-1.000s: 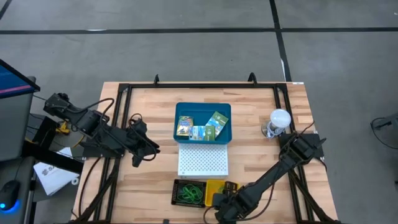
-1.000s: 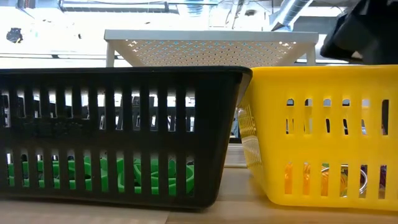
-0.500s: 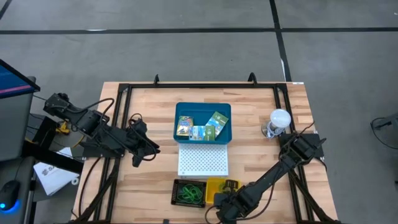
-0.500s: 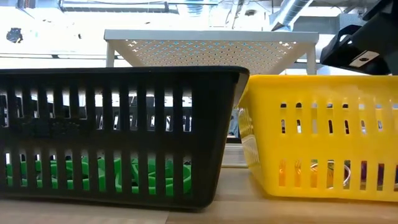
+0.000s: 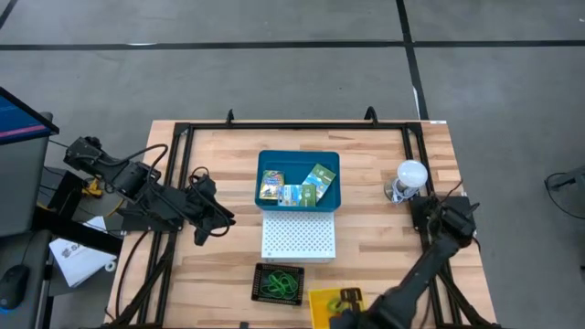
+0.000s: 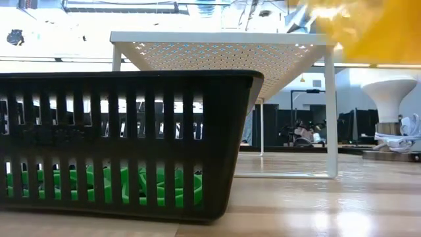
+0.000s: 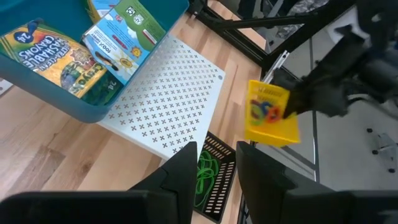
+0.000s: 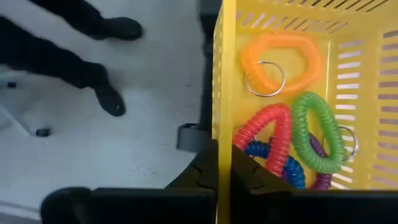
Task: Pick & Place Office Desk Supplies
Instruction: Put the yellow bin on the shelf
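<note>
A yellow slotted basket (image 5: 331,304) hangs above the table's near edge, with my right gripper (image 8: 224,177) shut on it. It holds orange (image 8: 283,62), red, green, blue and purple coil loops. In the low view the yellow basket (image 6: 358,26) shows only at the top right, off the tabletop. A black basket (image 5: 278,283) holding green loops (image 6: 118,187) stands flat on the table near the front. My left gripper (image 7: 217,180) hovers open over the table's left part, with nothing between its fingers. My right gripper pinches the yellow basket's side wall (image 8: 224,140) at its top rim, with one finger inside the basket and one outside. The fingers come from above, pointing steeply down. The basket is lifted clear of the table and hangs tilted below them.
A white perforated board (image 5: 299,236) stands on legs mid-table, behind the black basket. Behind it is a blue bin (image 5: 267,162) holding printed packets (image 7: 118,40). A white bulb-like object (image 5: 410,174) stands at the right. A black frame (image 5: 178,183) runs round the table.
My right gripper has risen and gone toward the table's near right, carrying the yellow basket. The basket stood on the table beside the black basket; it first slid and tipped a little, and is now lifted clear.
</note>
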`<state>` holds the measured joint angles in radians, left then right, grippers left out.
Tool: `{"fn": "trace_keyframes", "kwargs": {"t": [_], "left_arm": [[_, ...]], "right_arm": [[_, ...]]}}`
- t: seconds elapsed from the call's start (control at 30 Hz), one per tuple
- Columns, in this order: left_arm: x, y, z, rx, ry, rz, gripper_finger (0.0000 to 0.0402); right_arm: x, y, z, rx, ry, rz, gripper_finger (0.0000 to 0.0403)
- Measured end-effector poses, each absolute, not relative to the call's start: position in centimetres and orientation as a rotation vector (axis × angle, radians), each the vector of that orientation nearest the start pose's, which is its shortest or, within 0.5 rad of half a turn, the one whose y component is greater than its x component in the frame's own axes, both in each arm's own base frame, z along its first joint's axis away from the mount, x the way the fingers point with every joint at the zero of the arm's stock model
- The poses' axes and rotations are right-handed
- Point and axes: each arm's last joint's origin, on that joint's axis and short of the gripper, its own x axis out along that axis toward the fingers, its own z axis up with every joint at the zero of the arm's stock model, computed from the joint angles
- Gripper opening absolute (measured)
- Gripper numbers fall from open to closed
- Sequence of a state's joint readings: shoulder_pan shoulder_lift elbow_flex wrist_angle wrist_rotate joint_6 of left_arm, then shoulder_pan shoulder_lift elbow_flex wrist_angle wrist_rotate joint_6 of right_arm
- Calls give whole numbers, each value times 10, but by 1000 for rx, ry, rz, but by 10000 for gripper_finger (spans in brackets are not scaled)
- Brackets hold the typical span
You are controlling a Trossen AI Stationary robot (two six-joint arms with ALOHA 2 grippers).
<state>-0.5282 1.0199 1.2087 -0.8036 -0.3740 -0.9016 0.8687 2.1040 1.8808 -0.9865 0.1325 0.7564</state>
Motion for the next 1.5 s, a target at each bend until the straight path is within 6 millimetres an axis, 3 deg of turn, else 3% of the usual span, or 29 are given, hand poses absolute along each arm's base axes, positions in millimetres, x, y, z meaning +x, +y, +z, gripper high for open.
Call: {"fn": "trace_keyframes", "kwargs": {"t": [0.13, 0.23, 0.6, 1.0, 1.27, 1.5], "left_arm": [[168, -86, 379, -608, 571, 108, 106], [168, -86, 379, -608, 571, 108, 106], [169, -86, 379, -627, 557, 126, 106], [179, -89, 375, -680, 519, 209, 106], [198, -100, 366, -710, 500, 259, 106], [214, -108, 357, -703, 488, 291, 106]], "right_arm": [[280, 344, 276, -65, 1150, 346, 1], [277, 341, 291, -212, 1141, 440, 1], [297, 296, 319, -800, 1117, 770, 0], [314, 236, 339, -1043, 1079, 1062, 0], [318, 195, 366, -1121, 978, 1068, 0], [324, 177, 365, -1145, 994, 1083, 0]]}}
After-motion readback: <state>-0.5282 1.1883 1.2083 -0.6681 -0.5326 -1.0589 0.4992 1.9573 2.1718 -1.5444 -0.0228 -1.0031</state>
